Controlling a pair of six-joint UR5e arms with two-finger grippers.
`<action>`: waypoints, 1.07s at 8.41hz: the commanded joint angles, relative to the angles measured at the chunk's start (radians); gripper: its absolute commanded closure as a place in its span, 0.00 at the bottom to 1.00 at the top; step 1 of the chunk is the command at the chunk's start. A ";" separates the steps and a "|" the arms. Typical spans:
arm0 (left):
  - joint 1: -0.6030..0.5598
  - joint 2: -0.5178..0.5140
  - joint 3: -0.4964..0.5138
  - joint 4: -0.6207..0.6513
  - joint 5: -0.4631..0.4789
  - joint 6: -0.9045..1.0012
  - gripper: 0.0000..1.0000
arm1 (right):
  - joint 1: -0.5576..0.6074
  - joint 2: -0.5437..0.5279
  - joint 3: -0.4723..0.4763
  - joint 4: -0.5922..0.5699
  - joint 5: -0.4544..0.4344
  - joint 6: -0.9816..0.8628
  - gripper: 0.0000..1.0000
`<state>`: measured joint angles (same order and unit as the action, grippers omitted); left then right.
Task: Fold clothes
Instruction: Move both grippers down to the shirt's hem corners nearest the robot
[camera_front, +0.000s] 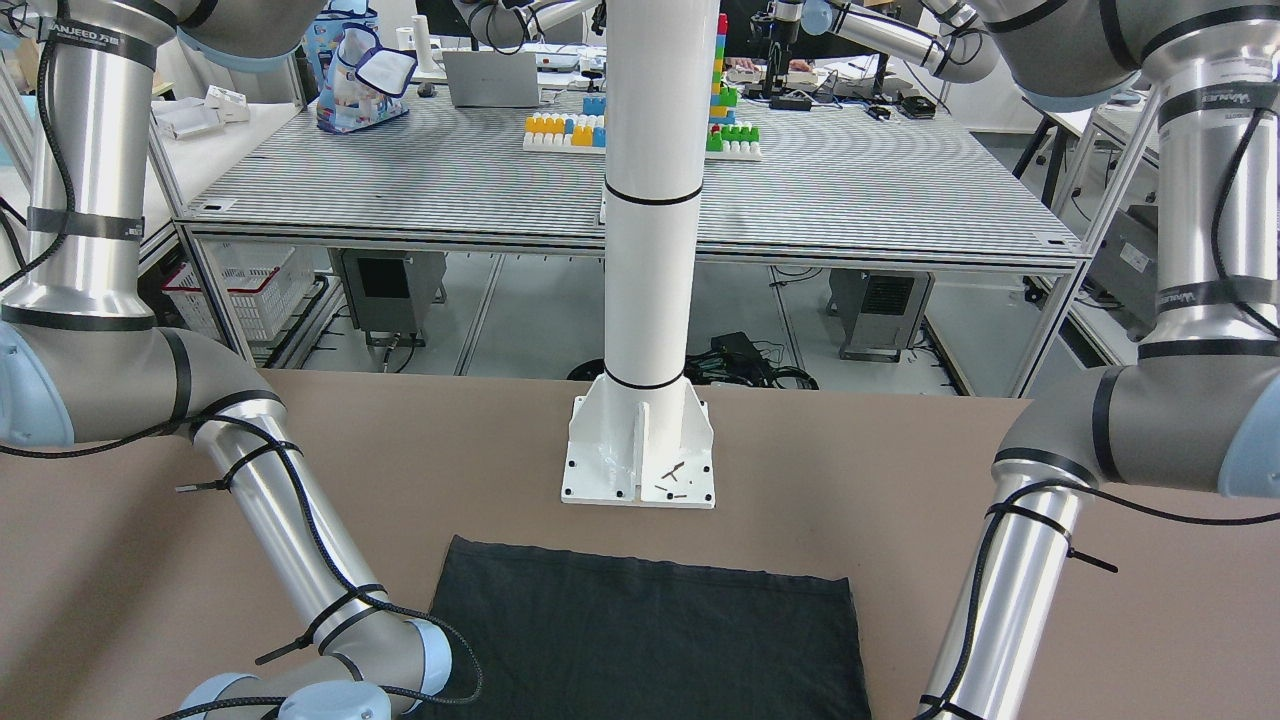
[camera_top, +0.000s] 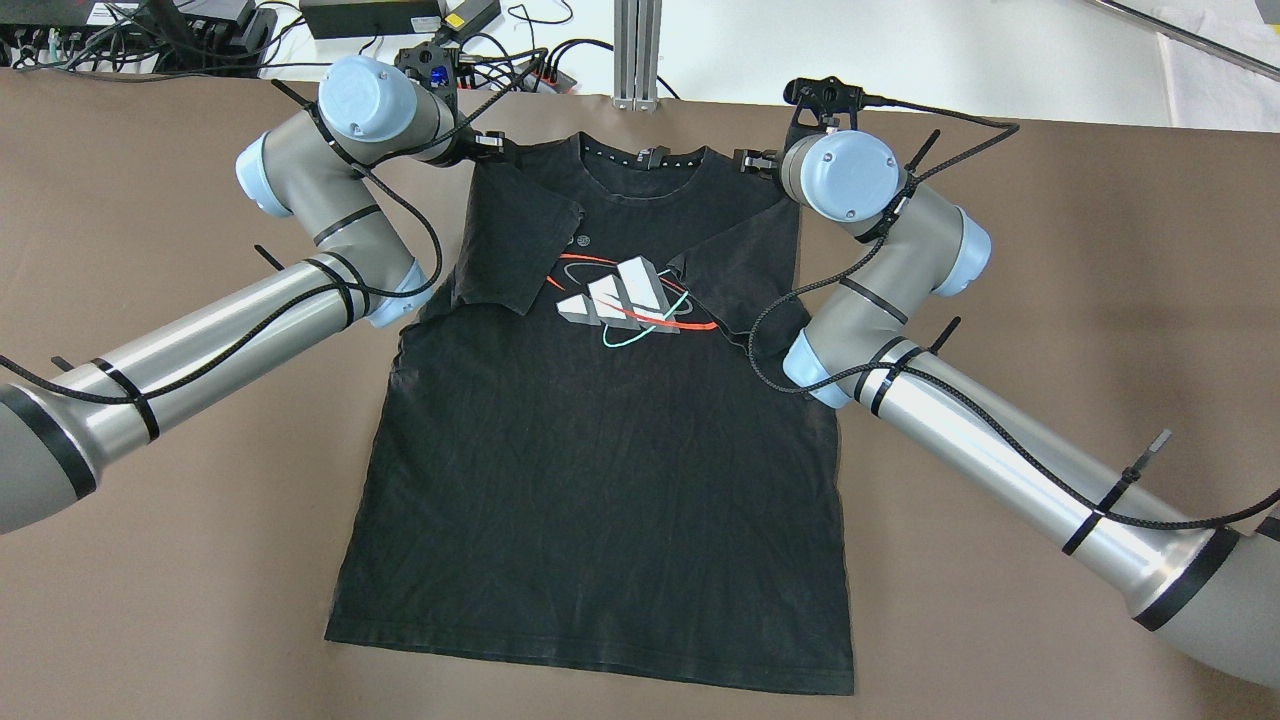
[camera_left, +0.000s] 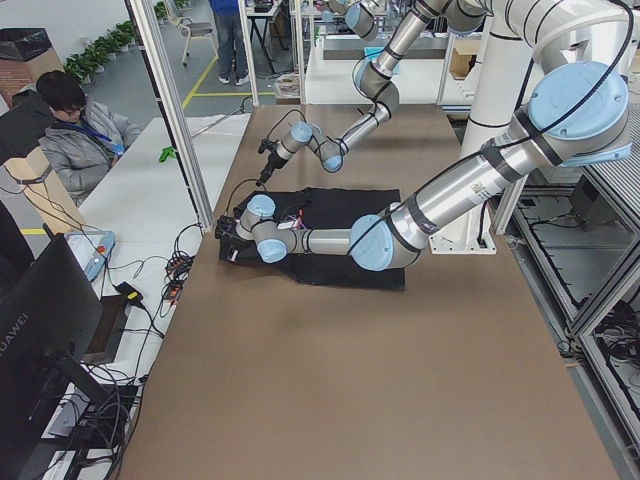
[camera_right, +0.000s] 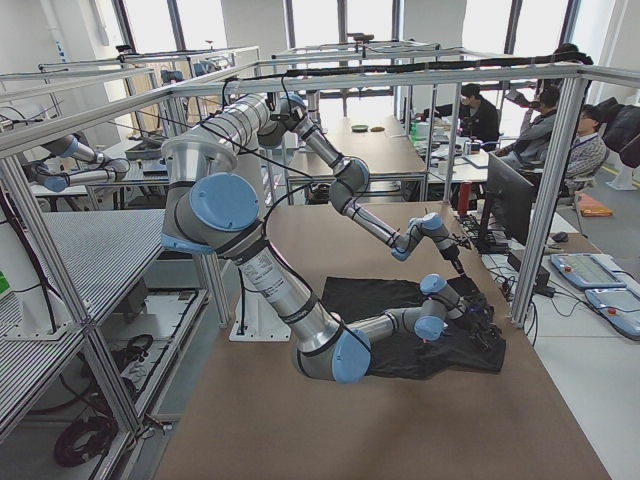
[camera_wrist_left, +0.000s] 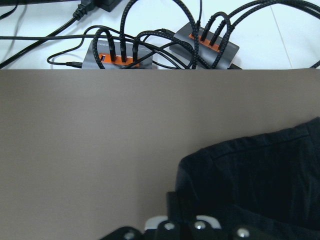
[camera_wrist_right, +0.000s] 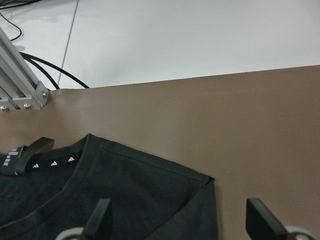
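The clothes are a black T-shirt (camera_top: 600, 450) with a white and red chest logo, lying flat on the brown table (camera_top: 1100, 250), both sleeves folded inward. My left gripper (camera_top: 488, 143) is at the shirt's left shoulder. In the left wrist view its fingers are together at the bottom edge (camera_wrist_left: 182, 222) with the black fabric (camera_wrist_left: 260, 170) bunched over them, so it looks shut on the shoulder. My right gripper (camera_top: 750, 160) is at the other shoulder. It stands open (camera_wrist_right: 181, 212), its fingertips (camera_wrist_right: 102, 217) spread wide, with the shirt's shoulder corner (camera_wrist_right: 150, 185) between them.
The white pillar's base plate (camera_front: 640, 465) is bolted down beyond the shirt's hem (camera_front: 640, 630). Power strips and cables (camera_wrist_left: 150, 50) lie past the table's far edge, beside an aluminium post (camera_top: 637, 50). A seated person (camera_left: 70, 130) is off the table's side.
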<state>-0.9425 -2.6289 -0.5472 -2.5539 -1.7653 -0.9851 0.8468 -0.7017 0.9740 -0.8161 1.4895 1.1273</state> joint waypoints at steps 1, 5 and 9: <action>-0.005 0.097 -0.095 0.006 0.029 0.014 1.00 | 0.000 -0.005 -0.001 0.000 0.000 -0.004 0.06; -0.031 0.107 -0.147 0.007 0.026 0.058 0.00 | 0.000 -0.030 0.052 0.000 0.032 -0.006 0.06; -0.058 0.320 -0.527 0.008 -0.228 -0.168 0.00 | 0.003 -0.191 0.335 -0.029 0.309 0.011 0.06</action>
<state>-0.9967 -2.3979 -0.9100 -2.5456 -1.8978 -1.0168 0.8480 -0.8087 1.1634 -0.8193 1.6617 1.1284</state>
